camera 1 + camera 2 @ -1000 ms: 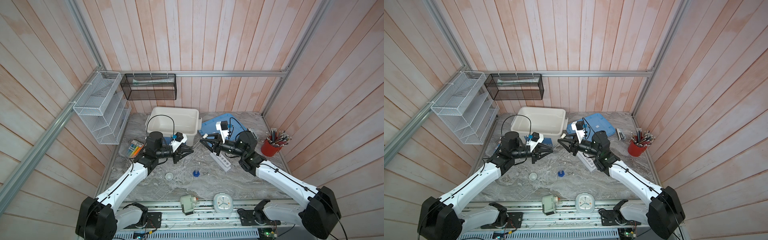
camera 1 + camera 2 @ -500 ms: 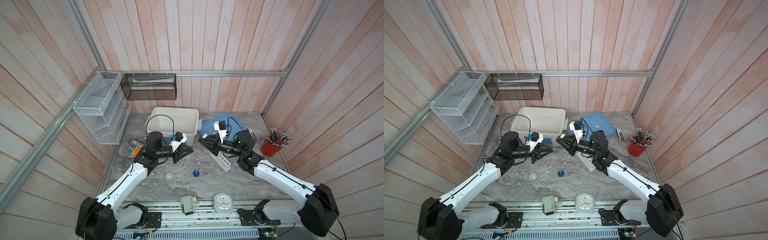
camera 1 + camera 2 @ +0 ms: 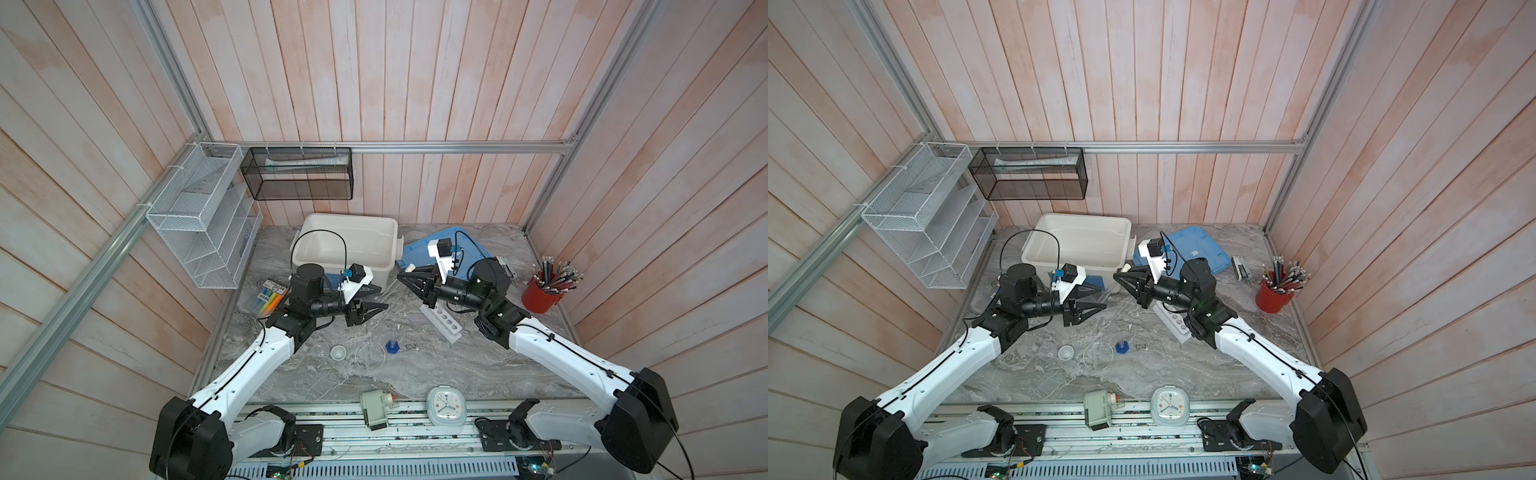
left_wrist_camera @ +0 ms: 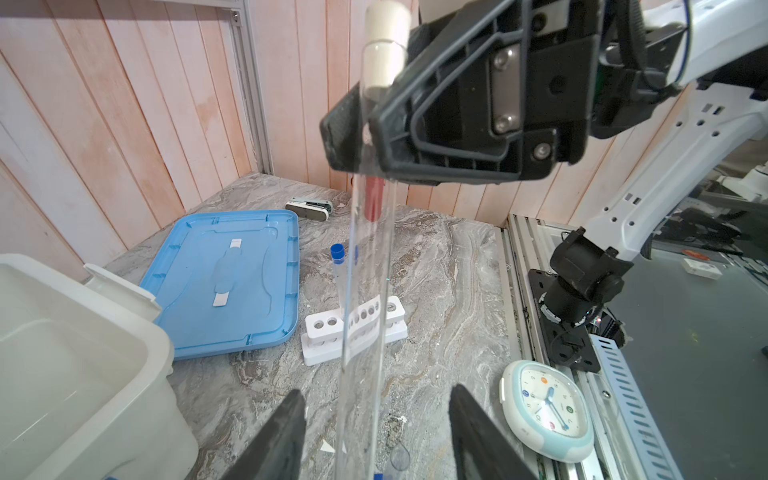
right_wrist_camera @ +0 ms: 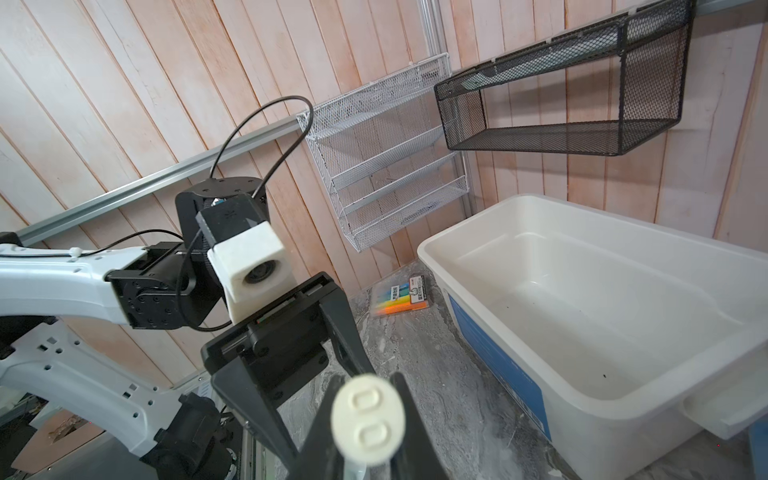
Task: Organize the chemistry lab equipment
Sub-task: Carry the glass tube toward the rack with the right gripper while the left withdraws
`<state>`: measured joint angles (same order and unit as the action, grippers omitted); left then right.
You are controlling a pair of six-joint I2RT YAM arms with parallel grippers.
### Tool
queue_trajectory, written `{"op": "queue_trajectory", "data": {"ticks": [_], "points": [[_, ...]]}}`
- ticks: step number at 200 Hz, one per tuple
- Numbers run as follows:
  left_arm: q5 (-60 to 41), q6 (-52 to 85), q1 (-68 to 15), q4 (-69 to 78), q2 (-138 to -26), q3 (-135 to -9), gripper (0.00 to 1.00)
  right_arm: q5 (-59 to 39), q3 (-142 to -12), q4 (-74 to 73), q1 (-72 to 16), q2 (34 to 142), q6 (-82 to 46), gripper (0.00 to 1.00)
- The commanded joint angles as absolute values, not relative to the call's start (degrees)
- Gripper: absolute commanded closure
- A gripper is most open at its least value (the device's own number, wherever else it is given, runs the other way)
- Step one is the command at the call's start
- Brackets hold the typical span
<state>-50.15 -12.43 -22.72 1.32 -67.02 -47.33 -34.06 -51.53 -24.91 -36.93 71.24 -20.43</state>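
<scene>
My right gripper [image 3: 402, 277] [image 3: 1118, 276] [image 5: 366, 386] is shut on a thin clear tube [image 4: 365, 291] just under its white cap [image 3: 410, 268] [image 4: 386, 45] [image 5: 365, 419]. The tube hangs above the table between the two arms. Lower down, my left gripper [image 3: 380, 298] [image 3: 1100, 297] [image 4: 376, 390] is open, a finger on each side of the tube and clear of it. The white rack [image 3: 442, 322] [image 4: 353, 328] holds a blue-capped tube [image 4: 337, 270]. In front lie a blue-based cylinder [image 3: 392, 345], a clear round dish [image 3: 370, 355] and a small clear cup [image 3: 338, 353].
A white bin [image 3: 349, 217] stands at the back with a blue lid [image 3: 419, 249] beside it. A stapler [image 3: 509, 268] and a red cup of pencils [image 3: 540, 295] are at the right. A marker pack [image 3: 268, 297] lies left. A clock [image 3: 445, 405] sits at the front edge.
My right gripper shut on the tube's capped end. My left gripper then opened and let go of the tube.
</scene>
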Motion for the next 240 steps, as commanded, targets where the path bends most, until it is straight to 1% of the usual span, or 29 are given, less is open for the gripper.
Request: {"op": "queue_trajectory", "data": {"ticks": [1, 56, 83, 107, 130, 135, 143, 157, 180, 199, 225, 240], "points": [[-44.32, -12.58, -22.76, 2.37, -65.83, -46.32, 0.41, -30.43, -53.55, -18.94, -36.97, 70.45, -17.44, 0.95], [-35.09, -11.22, -22.73, 3.33, -64.49, -46.46, 0.40, -20.56, -53.42, -5.43, -36.97, 66.37, -12.08, 0.94], [-27.27, -9.11, -22.59, 7.46, -62.23, -44.61, 0.38, -14.56, -52.51, -0.12, -36.96, 63.77, -10.69, 0.94], [-19.33, -6.92, -22.59, 8.44, -61.60, -44.31, 0.31, -9.50, -50.70, 2.45, -36.94, 60.97, -10.46, 0.94], [-15.69, -5.45, -22.54, 7.80, -61.88, -45.08, 0.27, -6.05, -49.01, 4.93, -36.92, 58.86, -9.98, 0.94], [-14.84, -4.86, -22.54, 7.82, -62.03, -45.09, 0.22, -5.02, -48.84, 5.62, -36.91, 58.60, -9.93, 0.94], [-13.60, -3.79, -22.50, 7.68, -62.40, -45.39, 0.18, -3.22, -48.49, 6.56, -36.91, 58.21, -9.93, 0.94], [-11.48, -2.05, -22.37, 6.47, -63.37, -46.44, 0.15, 0.28, -47.78, 8.32, -36.83, 57.63, -9.93, 0.95], [-7.28, 0.02, -22.06, 3.83, -65.47, -49.02, 0.15, 3.59, -46.14, 9.14, -36.74, 56.68, -9.66, 0.95], [-1.07, 0.35, -22.06, 2.87, -65.84, -50.19, 0.15, 6.82, -44.84, 9.06, -36.45, 56.54, -10.08, 0.95], [6.07, -0.77, -22.00, 5.04, -63.24, -49.11, 0.15, 11.60, -43.78, 9.16, -35.99, 57.00, -10.71, 0.95], [7.96, -1.04, -22.04, 6.87, -61.09, -48.65, 0.15, 13.91, -42.91, 8.61, -35.86, 56.89, -11.24, 0.95]]}}
